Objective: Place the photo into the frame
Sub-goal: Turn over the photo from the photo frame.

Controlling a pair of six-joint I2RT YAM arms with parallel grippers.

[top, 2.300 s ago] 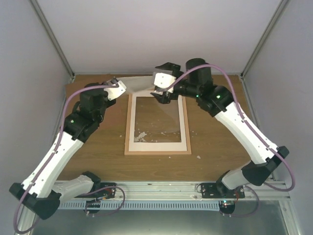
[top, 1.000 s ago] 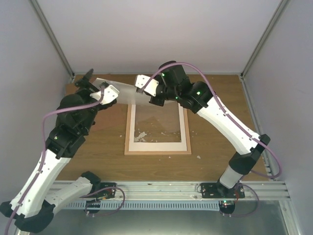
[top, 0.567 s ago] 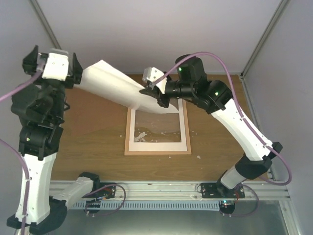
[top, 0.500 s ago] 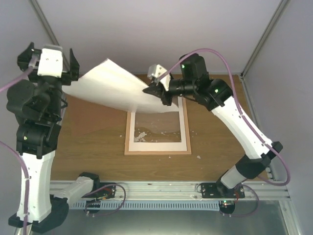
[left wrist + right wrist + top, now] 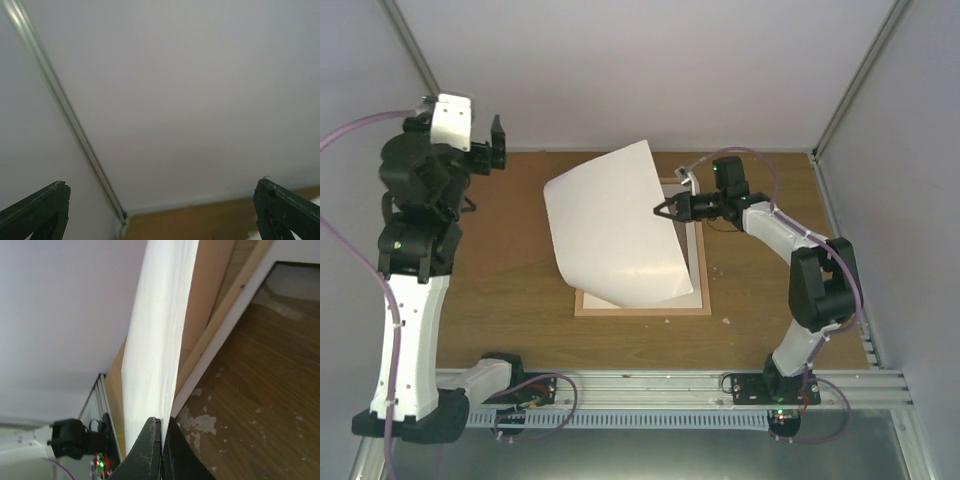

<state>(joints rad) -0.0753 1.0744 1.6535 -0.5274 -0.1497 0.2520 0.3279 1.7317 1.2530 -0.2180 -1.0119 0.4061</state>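
The photo shows its blank white back and curls in a big sheet over the frame, hiding most of the pane. My right gripper is shut on the photo's right edge, low over the frame's upper right part. In the right wrist view the black fingers pinch the thin white sheet, with the frame's pale rail and its white inner border beside it. My left gripper is raised high at the far left, open and empty. Its fingers point at the back wall.
Small white scraps lie under the pane, and one more scrap lies on the wooden table right of the frame. Grey walls and metal corner posts enclose the table on three sides.
The left gripper let go of the photo and stays raised at the far left. The right gripper moved right and down with the photo, which now droops over the frame.
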